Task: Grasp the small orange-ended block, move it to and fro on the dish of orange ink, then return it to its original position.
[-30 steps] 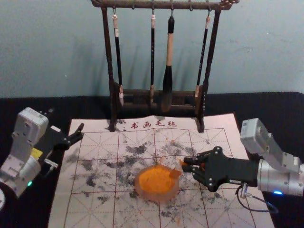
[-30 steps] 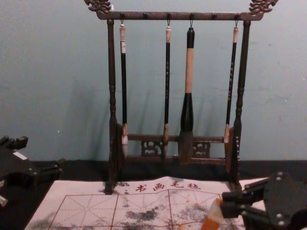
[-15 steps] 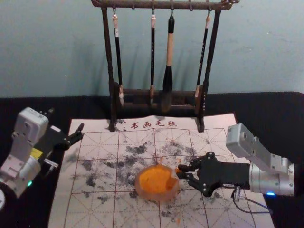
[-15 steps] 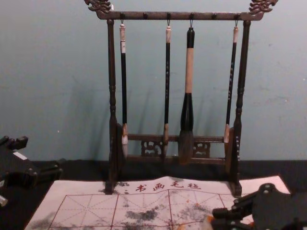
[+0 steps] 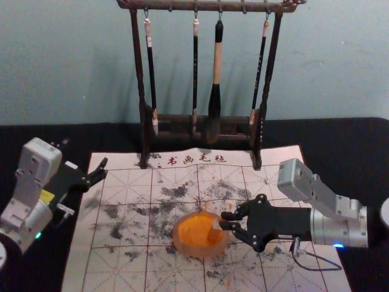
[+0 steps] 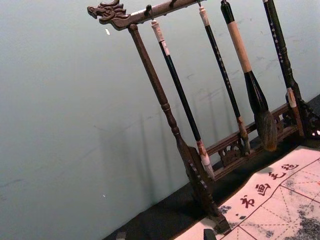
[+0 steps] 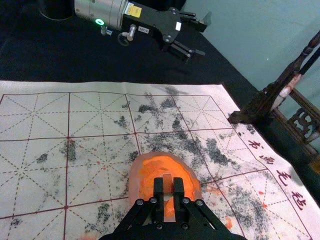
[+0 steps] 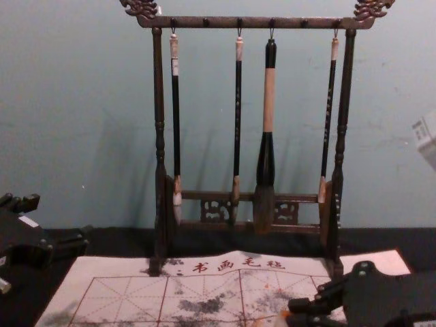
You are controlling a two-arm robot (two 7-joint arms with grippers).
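Fingers (image 7: 158, 199) pinched together on the small block (image 7: 168, 185), the right gripper (image 5: 222, 220) reaches in from its side, holding it over the dish (image 5: 200, 251) of orange ink (image 5: 196, 228); I can't make out whether the block touches the ink. The left gripper (image 5: 104, 168) is parked over the gridded mat's (image 5: 121, 267) left edge, fingers spread. Behind, brushes (image 5: 216, 109) hang from a carved wooden rack (image 5: 137, 67).

I count four calligraphy brushes (image 8: 269, 102), one wooden brush rack (image 8: 252, 22), one writing mat (image 5: 121, 267) bearing four printed characters (image 8: 226, 265), one ink dish (image 5: 200, 250), one small block (image 7: 167, 184).
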